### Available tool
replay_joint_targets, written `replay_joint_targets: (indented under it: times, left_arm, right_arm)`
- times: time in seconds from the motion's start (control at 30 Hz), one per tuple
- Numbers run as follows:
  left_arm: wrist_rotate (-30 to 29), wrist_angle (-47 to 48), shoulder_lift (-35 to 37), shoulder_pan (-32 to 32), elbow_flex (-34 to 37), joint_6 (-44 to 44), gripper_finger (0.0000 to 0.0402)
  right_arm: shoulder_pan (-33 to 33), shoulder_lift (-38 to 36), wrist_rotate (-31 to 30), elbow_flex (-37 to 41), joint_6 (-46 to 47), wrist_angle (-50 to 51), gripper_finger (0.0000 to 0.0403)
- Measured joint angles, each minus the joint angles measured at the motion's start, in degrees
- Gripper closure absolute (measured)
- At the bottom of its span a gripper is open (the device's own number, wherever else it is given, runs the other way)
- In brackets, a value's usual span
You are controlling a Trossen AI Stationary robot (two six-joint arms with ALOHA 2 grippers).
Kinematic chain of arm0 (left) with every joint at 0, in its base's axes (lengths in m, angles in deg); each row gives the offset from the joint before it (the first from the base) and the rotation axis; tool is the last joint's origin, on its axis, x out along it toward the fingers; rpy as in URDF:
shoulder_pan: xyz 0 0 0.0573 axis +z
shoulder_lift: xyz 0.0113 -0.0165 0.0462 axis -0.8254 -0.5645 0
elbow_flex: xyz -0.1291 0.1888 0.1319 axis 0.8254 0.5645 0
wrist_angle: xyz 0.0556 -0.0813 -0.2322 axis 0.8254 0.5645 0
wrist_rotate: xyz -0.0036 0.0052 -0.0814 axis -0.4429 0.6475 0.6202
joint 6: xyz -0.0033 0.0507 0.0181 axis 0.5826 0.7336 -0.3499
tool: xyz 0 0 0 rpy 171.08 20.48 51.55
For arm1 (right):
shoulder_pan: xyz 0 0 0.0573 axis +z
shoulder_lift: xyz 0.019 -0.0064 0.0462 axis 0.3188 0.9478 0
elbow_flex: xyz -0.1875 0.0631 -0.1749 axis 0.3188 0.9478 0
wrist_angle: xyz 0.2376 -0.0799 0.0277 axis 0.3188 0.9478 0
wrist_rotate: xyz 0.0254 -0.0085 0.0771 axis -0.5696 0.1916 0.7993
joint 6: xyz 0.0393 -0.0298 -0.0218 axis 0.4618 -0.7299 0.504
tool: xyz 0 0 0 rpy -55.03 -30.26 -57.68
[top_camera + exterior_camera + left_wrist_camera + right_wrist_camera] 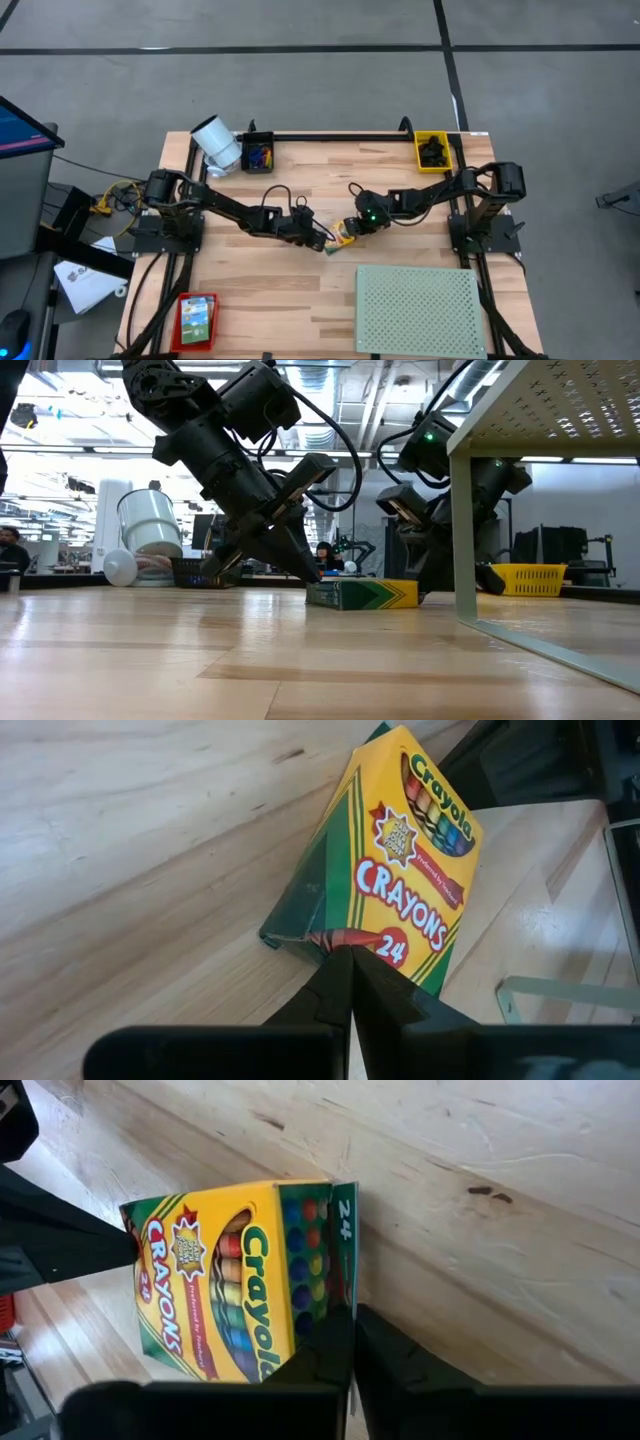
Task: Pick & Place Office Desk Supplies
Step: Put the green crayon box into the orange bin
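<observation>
Touching crayon box (345, 232): closed tools (326, 240).

Both sets of jaws stand pressed together, tips against opposite ends of the crayon box (345, 232), so no gap remains between them. Bare counter (270, 275) lies open beside the left gripper (326, 240). Just beside the right gripper (356, 226), the perforated board (420, 310) blocks passage.

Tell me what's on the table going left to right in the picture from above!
Red box → white cylinder → black bin → left gripper → crayon box → right gripper → pale green board, yellow bin.
</observation>
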Motion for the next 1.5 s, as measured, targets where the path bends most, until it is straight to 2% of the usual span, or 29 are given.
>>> replay_joint_targets:
  times: [0.2, 0.37, 0.5, 0.63, 0.77, 0.93, 1.07, 1.17, 1.37, 1.5]
  left_arm:
    - [-1.0, 0.1, 2.3, -0.3, 0.3, 2.8, 0.0401]
    - [-3.4, 3.8, 10.6, -1.0, 0.2, 8.1, 0.0401]
    - [-3.6, 7.1, 18.2, -2.3, 0.3, 16.7, 0.0401]
    - [0.6, 6.4, 26.7, -3.3, 0.2, 27.7, 0.0395]
    - [5.7, 8.4, 34.3, -3.0, 0.2, 35.6, 0.0365]
    - [9.7, 9.5, 39.4, -0.9, 0.0, 41.6, 0.0285]
    - [12.8, 9.6, 39.7, -0.2, -1.2, 44.9, 0.0218]
    - [15.1, 7.8, 37.8, -0.2, -3.8, 47.7, 0.0198]
    - [20.1, 7.7, 32.4, 1.4, -8.7, 48.5, 0.0218]
    - [24.4, 2.7, 28.0, 2.1, -10.7, 48.6, 0.0241]
  right_arm:
    - [0.2, -2.1, -1.3, -0.1, -1.4, 1.0, 0.0399]
    - [-0.1, -9.5, -3.6, -0.3, -2.3, 1.4, 0.0401]
    - [0.1, -15.0, -4.1, -1.0, -5.3, 3.1, 0.0402]
    - [2.1, -18.8, -2.6, -4.4, -12.9, 7.6, 0.0402]
    - [4.6, -19.6, -0.1, -10.0, -24.3, 16.2, 0.0402]
    - [6.0, -19.1, 6.0, -16.8, -30.9, 22.5, 0.0402]
    - [6.2, -19.5, 10.2, -22.0, -31.7, 24.1, 0.0403]
    - [6.6, -19.6, 13.5, -26.0, -32.0, 25.6, 0.0403]
    - [7.7, -18.3, 16.9, -33.4, -33.0, 29.7, 0.0403]
    - [8.9, -17.2, 17.2, -37.1, -33.0, 29.4, 0.0403]
